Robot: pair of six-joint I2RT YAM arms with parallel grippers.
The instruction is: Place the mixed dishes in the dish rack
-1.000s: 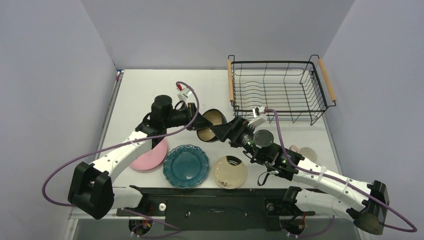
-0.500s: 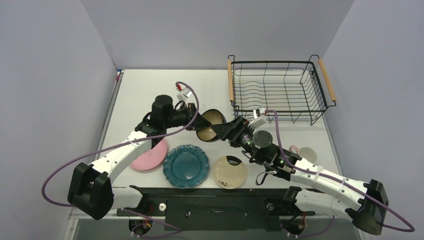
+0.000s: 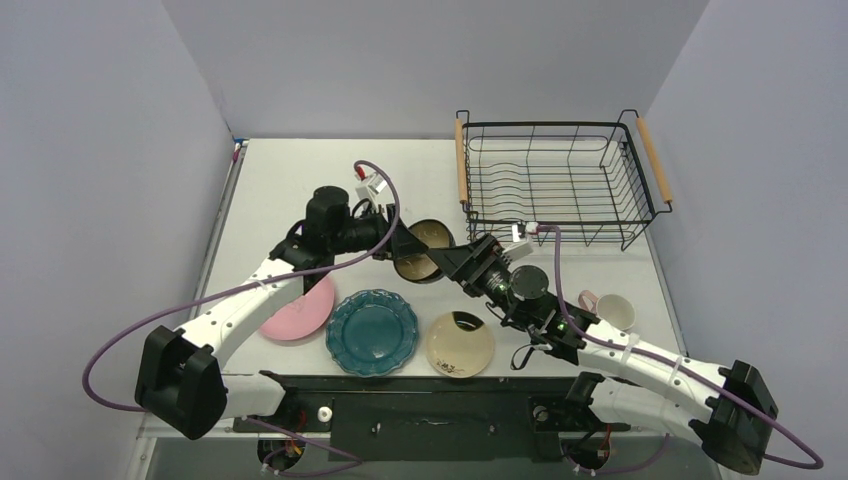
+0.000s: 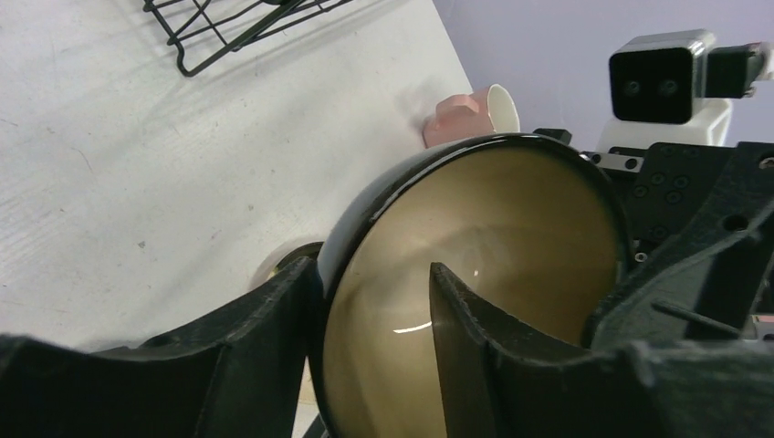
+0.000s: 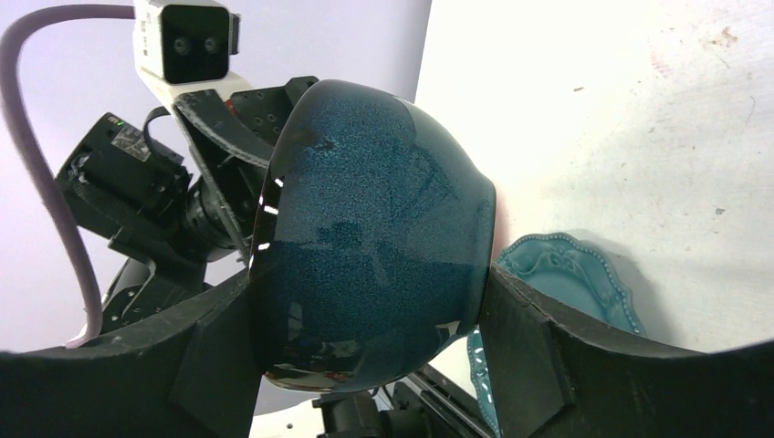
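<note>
The dark-teal bowl point(image 3: 425, 250) with beige inside is held off the table between both arms. My left gripper point(image 3: 405, 250) is opening at its rim, one finger inside and one outside, as the left wrist view point(image 4: 372, 274) shows over the beige inside point(image 4: 493, 228). My right gripper point(image 3: 452, 263) is closed on the bowl, its fingers straddling the bowl's teal outside point(image 5: 383, 201) in the right wrist view point(image 5: 370, 278). The black wire dish rack point(image 3: 545, 125) stands at the back right with nothing in it.
The pink plate point(image 3: 300, 318), teal scalloped plate point(image 3: 372, 332) and cream dish point(image 3: 460, 345) lie along the near edge. The pink cup point(image 3: 610, 308) stands upright at the right, by the right arm. Walls close in on both sides.
My right gripper has closed on the bowl and now has its fingers around it. The left gripper has started to let go of the bowl, nearly still.
</note>
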